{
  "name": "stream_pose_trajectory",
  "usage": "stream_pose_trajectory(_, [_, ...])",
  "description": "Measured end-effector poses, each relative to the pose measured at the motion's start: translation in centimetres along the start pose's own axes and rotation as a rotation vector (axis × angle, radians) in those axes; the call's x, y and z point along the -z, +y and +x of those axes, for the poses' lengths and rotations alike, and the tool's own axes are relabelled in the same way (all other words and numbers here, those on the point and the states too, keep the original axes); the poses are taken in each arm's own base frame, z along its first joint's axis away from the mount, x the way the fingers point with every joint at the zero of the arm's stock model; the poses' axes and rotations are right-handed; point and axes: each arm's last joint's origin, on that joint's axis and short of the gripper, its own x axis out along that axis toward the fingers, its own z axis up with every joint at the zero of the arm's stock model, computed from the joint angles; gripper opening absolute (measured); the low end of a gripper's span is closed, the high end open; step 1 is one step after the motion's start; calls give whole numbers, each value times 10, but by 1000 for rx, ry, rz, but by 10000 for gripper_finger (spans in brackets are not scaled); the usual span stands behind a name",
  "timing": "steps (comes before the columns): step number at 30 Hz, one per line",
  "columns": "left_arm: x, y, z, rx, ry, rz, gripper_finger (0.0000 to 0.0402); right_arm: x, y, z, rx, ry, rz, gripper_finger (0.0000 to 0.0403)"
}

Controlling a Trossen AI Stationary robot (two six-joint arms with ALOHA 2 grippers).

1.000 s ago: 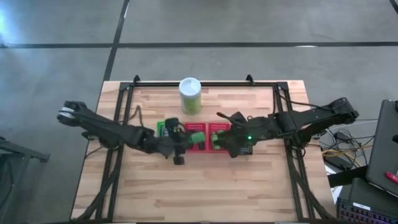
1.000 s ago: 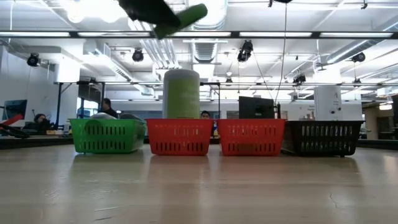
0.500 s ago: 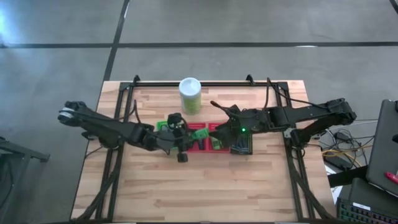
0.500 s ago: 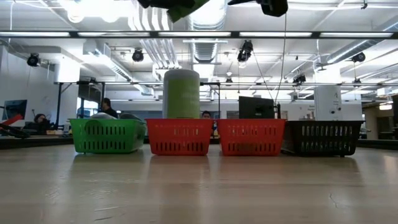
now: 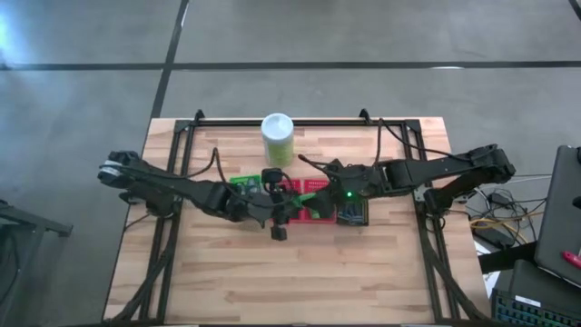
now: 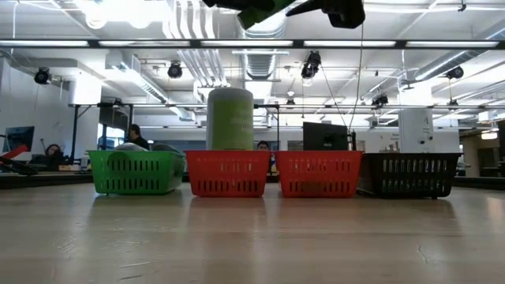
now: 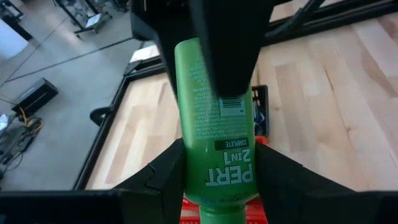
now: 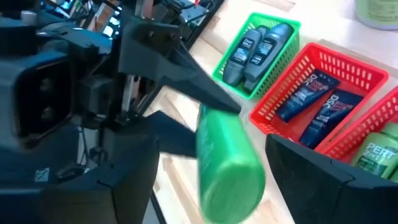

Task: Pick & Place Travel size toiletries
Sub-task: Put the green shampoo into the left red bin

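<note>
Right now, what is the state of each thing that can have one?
Green Pert bottle: held in the air by the left gripper.
Left gripper: shut on the bottle.
Right gripper: open, close to the bottle.
Green basket: holds grey bottles.
Lidded canister: upright.

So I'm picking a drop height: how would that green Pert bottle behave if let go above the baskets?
The green Pert bottle, clamped in the left gripper, is a smooth, round plastic cylinder, so it probably slips easily and would likely roll on landing. Being small, it looks light and unlikely to break. The slotted red basket should stop it.
</note>
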Motion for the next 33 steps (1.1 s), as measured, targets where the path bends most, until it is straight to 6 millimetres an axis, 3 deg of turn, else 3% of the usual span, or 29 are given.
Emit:
stream_pose_trajectory(12, [1, 2, 0, -25, 16, 2, 165, 4, -5, -2, 31, 72, 40, 228])
stream_pose_trajectory(25, [0, 3, 1, -15, 3, -2, 165, -1, -8, 3, 40, 57, 49, 210])
stream_pose_trajectory(33, [3, 3, 2, -14, 15, 7, 170, -2, -8, 3, 40, 51, 45, 125])
